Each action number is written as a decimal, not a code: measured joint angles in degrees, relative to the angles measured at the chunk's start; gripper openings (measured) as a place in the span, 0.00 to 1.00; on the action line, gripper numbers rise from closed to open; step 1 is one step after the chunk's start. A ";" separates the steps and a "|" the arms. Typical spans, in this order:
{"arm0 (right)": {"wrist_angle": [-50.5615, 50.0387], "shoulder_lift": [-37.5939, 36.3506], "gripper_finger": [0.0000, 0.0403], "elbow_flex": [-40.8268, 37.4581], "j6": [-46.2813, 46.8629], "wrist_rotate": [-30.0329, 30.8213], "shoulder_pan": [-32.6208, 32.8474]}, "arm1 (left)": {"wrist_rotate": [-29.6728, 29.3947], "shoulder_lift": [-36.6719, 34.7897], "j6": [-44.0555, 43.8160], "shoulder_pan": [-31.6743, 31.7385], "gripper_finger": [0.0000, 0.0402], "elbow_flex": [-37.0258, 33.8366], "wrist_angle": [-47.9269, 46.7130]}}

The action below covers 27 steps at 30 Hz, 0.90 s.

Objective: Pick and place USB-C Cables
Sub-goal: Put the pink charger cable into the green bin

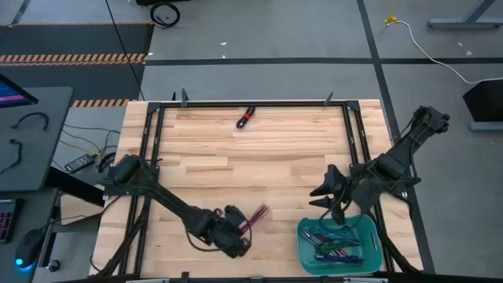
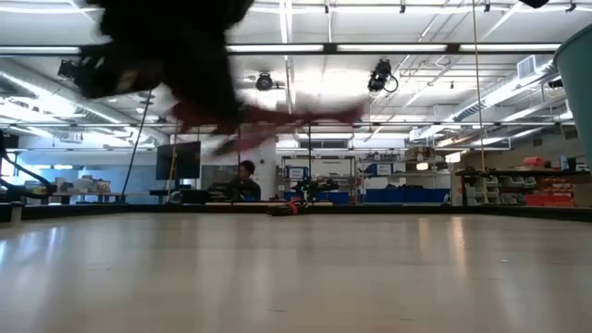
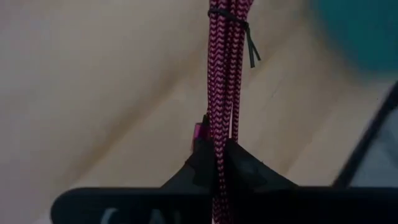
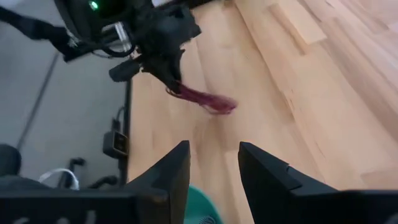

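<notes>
My left gripper [image 1: 244, 228] is near the table's front edge, left of the teal bin [image 1: 302, 236], and is shut on a magenta braided cable bundle [image 1: 256, 215]. The bundle also shows in the left wrist view [image 3: 225, 74] and the right wrist view [image 4: 205, 99]. My right gripper [image 4: 214, 165] is open and empty above the bin's far left corner [image 1: 326, 200]. Several cable bundles [image 1: 336, 242] lie in the bin. A red-black cable [image 1: 246, 116] lies flat on the table near its far edge. My left gripper pinches the magenta bundle between its two fingers [image 3: 245, 168], near one end of the bundle [image 3: 217, 146]. The fingers lie along the bundle, which sticks out past them toward its black tie [image 3: 235, 18]. The bundle is lifted clear of the table [image 2: 277, 116].
A black frame [image 1: 251, 104] runs around the wooden table top. The left side table holds thin black curved wires [image 1: 31, 119] and a mouse [image 1: 78, 163]. A long white cord [image 1: 432, 51] lies on the floor beyond. A person [image 2: 246, 178] sits far behind the table.
</notes>
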 joint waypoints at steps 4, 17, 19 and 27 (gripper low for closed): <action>2.06 -0.58 0.35 0.00 -0.08 -0.40 -3.01 | -15.13 -3.72 1.09 0.58 0.04 -0.09 6.20; 31.17 3.96 0.50 0.00 -11.05 -15.70 -13.76 | -15.07 -5.89 35.81 9.48 0.04 -0.04 46.98; 33.99 3.78 0.54 0.08 -12.68 -15.28 -14.28 | -14.94 -5.89 38.70 10.30 0.04 -0.04 51.48; 41.42 3.71 0.57 0.09 -19.40 -9.35 -14.65 | -13.45 -5.89 46.46 11.60 0.05 -0.07 61.02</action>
